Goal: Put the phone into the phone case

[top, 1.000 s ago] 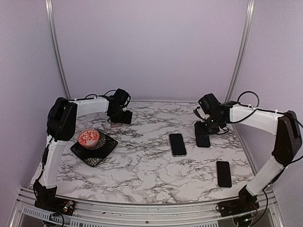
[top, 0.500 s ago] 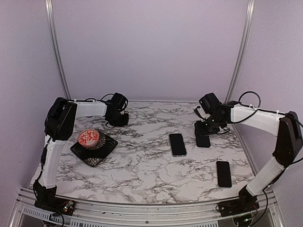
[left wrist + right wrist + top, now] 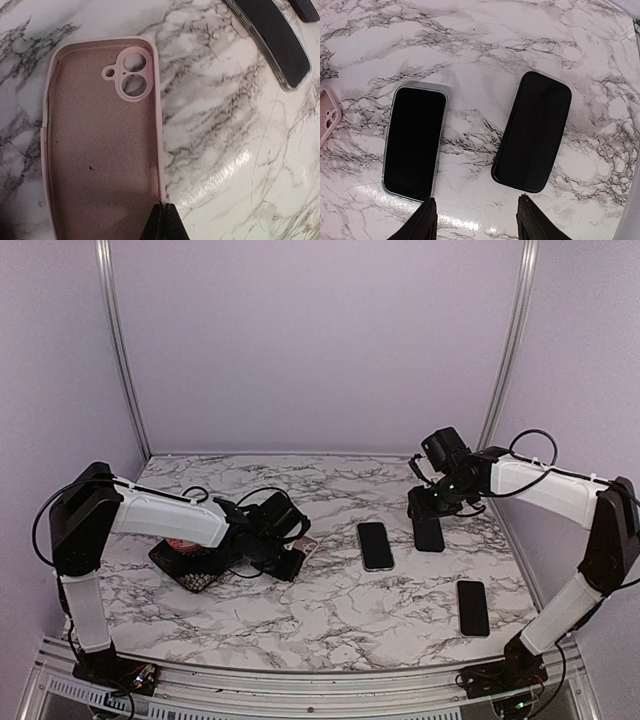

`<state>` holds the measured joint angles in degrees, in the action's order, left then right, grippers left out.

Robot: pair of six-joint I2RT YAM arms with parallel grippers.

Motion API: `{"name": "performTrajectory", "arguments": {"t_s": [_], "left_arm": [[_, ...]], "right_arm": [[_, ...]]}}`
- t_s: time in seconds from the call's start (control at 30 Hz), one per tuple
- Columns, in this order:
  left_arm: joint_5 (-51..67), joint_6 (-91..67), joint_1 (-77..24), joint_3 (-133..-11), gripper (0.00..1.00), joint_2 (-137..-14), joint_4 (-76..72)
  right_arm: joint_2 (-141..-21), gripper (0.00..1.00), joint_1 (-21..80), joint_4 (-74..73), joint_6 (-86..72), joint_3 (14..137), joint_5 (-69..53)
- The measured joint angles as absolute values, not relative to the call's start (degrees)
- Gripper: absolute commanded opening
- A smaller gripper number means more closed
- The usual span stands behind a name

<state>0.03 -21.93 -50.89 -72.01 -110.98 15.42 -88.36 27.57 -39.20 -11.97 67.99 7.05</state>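
At its tips the left claw [image 3: 161, 212] pinches the case [image 3: 100, 140] rim; hold it flat. The right claw [image 3: 475, 200], spread, should straddle the phone [image 3: 415, 142] ahead squarely.

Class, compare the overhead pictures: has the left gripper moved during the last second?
Yes. The left gripper, shut on the pink case, moved from the table's far edge nearer and rightward, past the black dish toward the middle phone.

- Top external: high behind the arms, looking down over the whole marble table [image 3: 330, 610].
- Left wrist: close, straight down on the pink phone case [image 3: 100, 150].
- Right wrist: downward, a little farther off, shares that case's edge.
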Motion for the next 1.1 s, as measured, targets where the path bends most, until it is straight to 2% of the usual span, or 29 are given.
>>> {"name": "performTrajectory", "arguments": {"t_s": [0.17, 0.4, 0.5, 0.57, 0.63, 0.77, 0.8, 0.87, 1.0, 1.1], "left_arm": [[-1.5, -24.1, -56.9, -64.4, 0.00, -107.5, 14.8], [-1.9, -24.8, -64.4, -62.4, 0.00, -105.3, 14.6], [-1.3, -24.1, -66.6, -62.4, 0.12, -105.3, 14.7], [-0.9, -23.5, -66.7, -62.5, 0.30, -105.3, 14.8], [-0.4, -22.9, -66.6, -62.8, 0.42, -105.3, 14.9], [1.3, -21.5, -66.3, -64.1, 0.57, -105.1, 15.3], [1.7, -21.1, -66.3, -64.4, 0.58, -104.7, 15.4], [1.2, -20.0, -66.1, -64.8, 0.55, -102.1, 15.7], [-1.0, -18.7, -62.2, -64.5, 0.38, -93.7, 16.2], [-2.9, -19.0, -56.4, -63.0, 0.28, -91.4, 16.1]], "right_arm": [[-89.4, 0.53, 29.1, -39.0, -11.6, 72.8, 6.5], [-89.4, 0.53, 36.0, -38.0, -13.2, 73.4, 6.6], [-89.3, 0.53, 39.9, -36.8, -15.0, 71.7, 6.5], [-89.3, 0.52, 42.2, -35.9, -16.5, 69.2, 6.0], [-89.3, 0.51, 44.2, -35.4, -18.0, 66.7, 5.3], [-89.3, 0.45, 46.9, -35.1, -21.0, 63.5, 4.1], [-89.4, 0.41, 47.4, -34.7, -21.5, 63.3, 3.9], [-89.7, 0.28, 49.2, -32.9, -23.1, 62.4, 3.0], [-93.5, 0.07, 53.5, -28.7, -25.8, 61.1, -0.2], [-98.8, 0.03, 55.0, -26.3, -27.2, 61.1, -2.0]]}}
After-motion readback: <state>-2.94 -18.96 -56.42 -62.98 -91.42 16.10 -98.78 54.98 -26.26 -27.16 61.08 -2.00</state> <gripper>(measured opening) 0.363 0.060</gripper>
